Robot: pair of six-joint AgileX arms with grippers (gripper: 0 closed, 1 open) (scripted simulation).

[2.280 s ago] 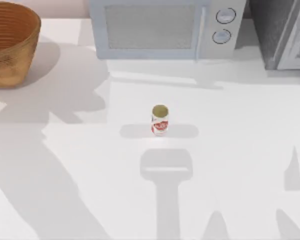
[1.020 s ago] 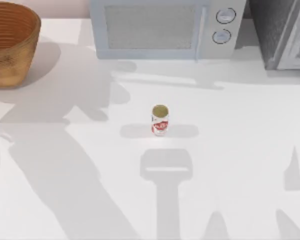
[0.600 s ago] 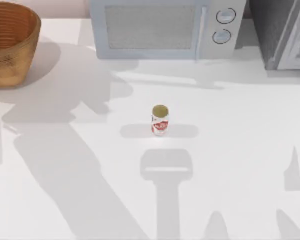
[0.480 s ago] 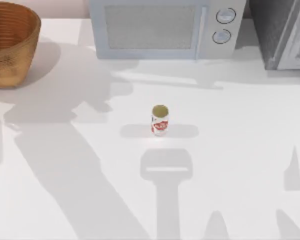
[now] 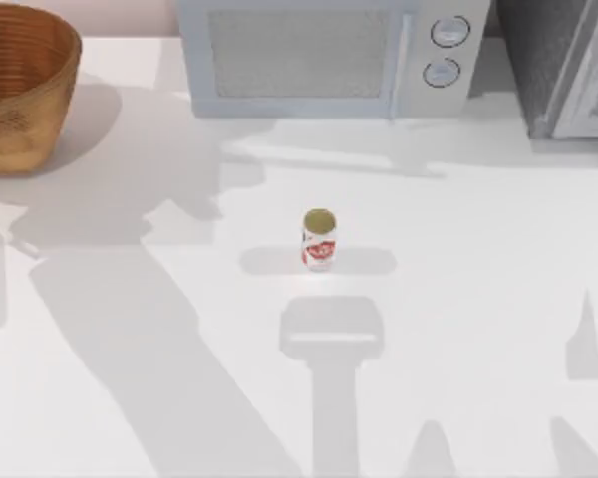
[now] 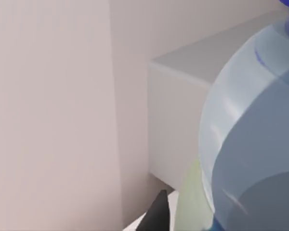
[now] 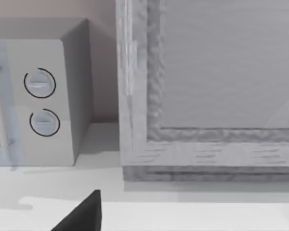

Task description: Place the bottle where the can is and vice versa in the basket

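The can (image 5: 319, 239), white with red markings and a dull gold top, stands upright at the middle of the table. The orange-brown wicker basket (image 5: 20, 90) sits at the far left corner. In the left wrist view the bottle (image 6: 250, 144) looms very close, pale blue above and grey-blue below, raised off the table with the wall and a white box behind it. My left gripper is shut on it, one dark fingertip (image 6: 158, 216) showing beside it. A dark part of my right gripper (image 7: 82, 214) shows low in the right wrist view, facing the back appliances.
A white microwave (image 5: 329, 55) stands along the back edge, with a grey appliance (image 5: 563, 65) to its right. Both fill the right wrist view, the microwave (image 7: 33, 96) and the grey appliance (image 7: 207, 86). Arm shadows fall across the table's left half and front.
The left arm's shadow has slid to the right across the table's left half. The can and the basket have stayed put.
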